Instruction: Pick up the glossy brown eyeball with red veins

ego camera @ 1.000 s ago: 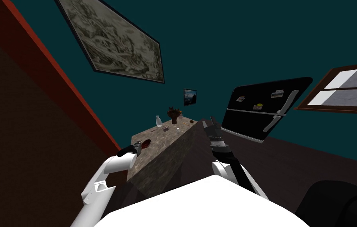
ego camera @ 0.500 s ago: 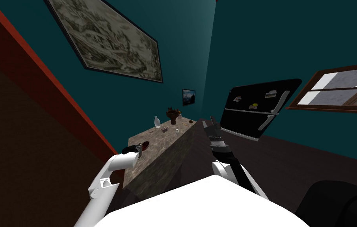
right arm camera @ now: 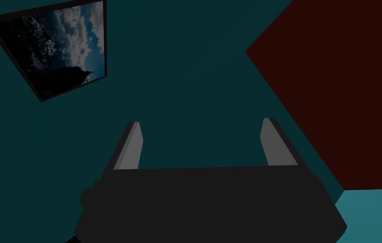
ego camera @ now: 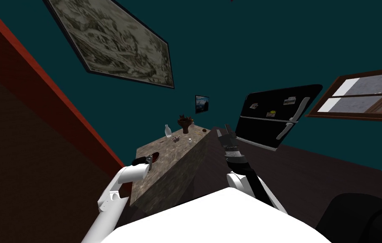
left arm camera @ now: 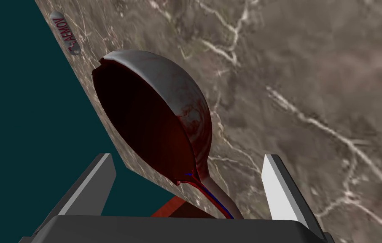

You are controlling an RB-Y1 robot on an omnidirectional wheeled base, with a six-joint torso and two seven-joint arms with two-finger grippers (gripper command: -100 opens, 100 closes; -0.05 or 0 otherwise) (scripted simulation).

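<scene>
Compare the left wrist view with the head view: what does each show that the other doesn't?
Left wrist view: the eyeball is a hollow, dark red-brown shell. Its veined stalk lies between the open jaws of the left gripper, neither touching it. A lettered grey capsule sits near the counter edge.
Head view: a clear bottle, a potted plant, the black fridge and the raised right gripper.
Both: the eyeball on the marbled counter, left gripper at it.

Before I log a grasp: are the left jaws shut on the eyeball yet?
Open. In the left wrist view the left jaws stand wide apart, the thin tail of the dark red-brown eyeball between them, touching neither.
</scene>
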